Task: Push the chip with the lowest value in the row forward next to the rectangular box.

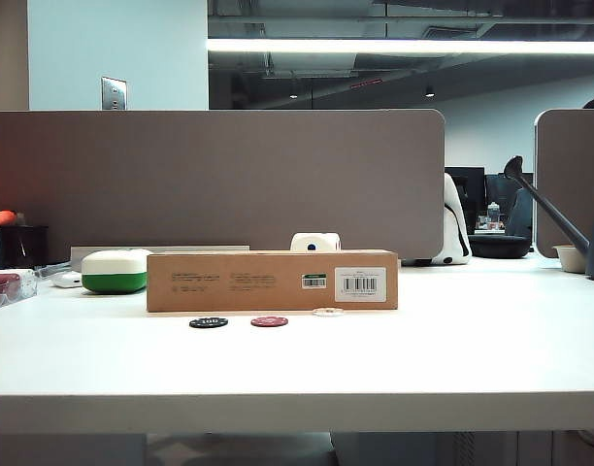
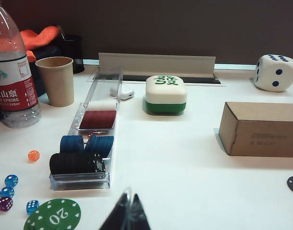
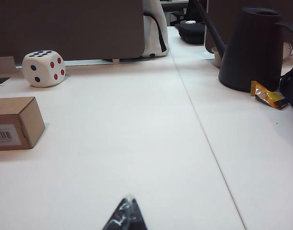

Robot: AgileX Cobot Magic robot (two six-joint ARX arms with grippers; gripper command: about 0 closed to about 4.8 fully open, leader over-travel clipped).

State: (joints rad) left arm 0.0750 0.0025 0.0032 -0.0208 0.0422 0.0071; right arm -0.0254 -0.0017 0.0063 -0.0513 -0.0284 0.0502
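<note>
Left end effector (image 2: 126, 216) and right end effector (image 3: 125, 216) pressed together, empty; white chip (image 1: 327, 312) touching rectangular box (image 1: 272, 281)

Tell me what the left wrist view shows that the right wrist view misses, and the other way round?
Only the left wrist view shows the clear tray of stacked chips, the water bottle, the paper cup, the white-and-green case, small coloured dice and a green 20 chip.

Only the right wrist view shows the black watering can and an orange wrapper.

Both show the brown box, the big white die and dark closed fingers at the frame's edge.
</note>
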